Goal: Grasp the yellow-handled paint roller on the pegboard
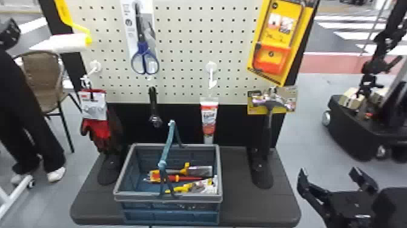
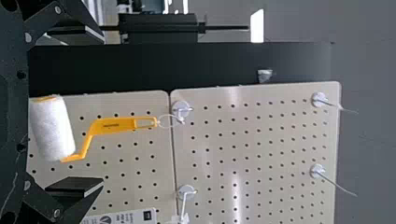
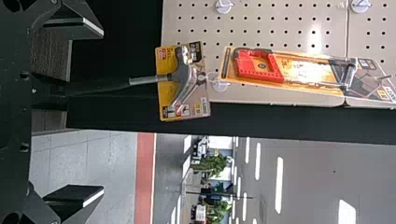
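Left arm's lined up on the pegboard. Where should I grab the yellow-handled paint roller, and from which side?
Grip the straight yellow handle, between the hook and the bend toward the white sleeve. It hangs close along the pegboard, so probably come straight in from the front with the open left tool, one finger on each side of the handle.

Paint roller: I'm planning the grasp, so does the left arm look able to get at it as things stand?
Probably yes. The left gripper stands open facing the paint roller, which hangs from its hook on the pegboard, with nothing between them.
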Available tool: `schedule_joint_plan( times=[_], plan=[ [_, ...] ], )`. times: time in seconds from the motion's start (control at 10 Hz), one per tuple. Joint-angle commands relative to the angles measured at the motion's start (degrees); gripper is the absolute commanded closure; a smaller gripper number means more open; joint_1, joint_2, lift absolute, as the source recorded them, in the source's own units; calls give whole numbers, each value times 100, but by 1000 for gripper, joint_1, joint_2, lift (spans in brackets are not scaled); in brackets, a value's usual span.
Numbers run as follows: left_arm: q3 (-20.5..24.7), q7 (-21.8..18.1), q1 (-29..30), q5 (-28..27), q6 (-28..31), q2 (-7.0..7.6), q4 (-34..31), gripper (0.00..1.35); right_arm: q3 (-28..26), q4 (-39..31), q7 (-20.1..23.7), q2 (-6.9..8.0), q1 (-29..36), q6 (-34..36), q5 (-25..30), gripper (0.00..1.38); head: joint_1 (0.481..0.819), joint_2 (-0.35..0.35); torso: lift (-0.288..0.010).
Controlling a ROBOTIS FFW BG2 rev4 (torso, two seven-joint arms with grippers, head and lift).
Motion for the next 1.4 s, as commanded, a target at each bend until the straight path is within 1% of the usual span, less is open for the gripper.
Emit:
schedule_joint_plan(
  times=[0.0,0.1,0.2,0.3,0.4,0.5,0.6,0.7,0.8,0.9,1.0,1.1,1.2,1.3],
  plan=[
    [-123,-383,-482,350,-161,161,1272,222,51,0,3,-18,-30,-9,-14,122,549,0,-100],
    [-246,-637,-765,315,-293,240,1877,222,86,0,3,-44,-42,-9,-32,122,549,0,-100],
    [-404,-831,-975,289,-477,319,2285,222,104,-14,3,-53,-67,-9,-41,122,549,0,-100],
    [-545,-927,-1172,262,-486,363,2425,222,112,-14,3,-53,-79,-9,-50,122,549,0,-100],
    [-703,-1121,-1528,148,-424,381,2678,222,112,-14,3,-53,-67,-9,-50,122,549,0,-100],
    [-897,-1446,-1910,122,-398,398,3171,222,121,-14,3,-53,-79,-9,-50,122,549,0,-100],
    [-1107,-1929,-2427,8,-354,425,3789,222,148,14,3,-62,-128,-17,-50,122,549,0,-100],
    [-1248,-2263,-2771,-203,-354,425,4141,222,183,42,3,-70,-165,-17,-50,122,549,0,-100],
    [-1327,-2413,-2993,-353,-328,407,4324,222,209,70,3,-70,-190,-26,-50,122,549,0,-100],
    [-1459,-2624,-3239,-432,-319,407,4619,222,227,84,3,-79,-202,-26,-50,122,549,0,-100],
    [-1565,-2817,-3423,-388,-328,390,4942,222,235,98,3,-88,-227,-35,-50,122,549,0,-100],
    [-1600,-3028,-3596,-388,-319,302,5238,222,244,112,3,-97,-264,-35,-58,122,549,0,-100],
    [-1644,-3204,-3768,-529,-319,240,5449,228,262,140,3,-106,-288,-35,-58,122,549,0,-100],
    [-1740,-3301,-3928,-669,-319,231,5575,285,271,168,3,-106,-301,-44,-58,122,549,0,-100]
  ],
)
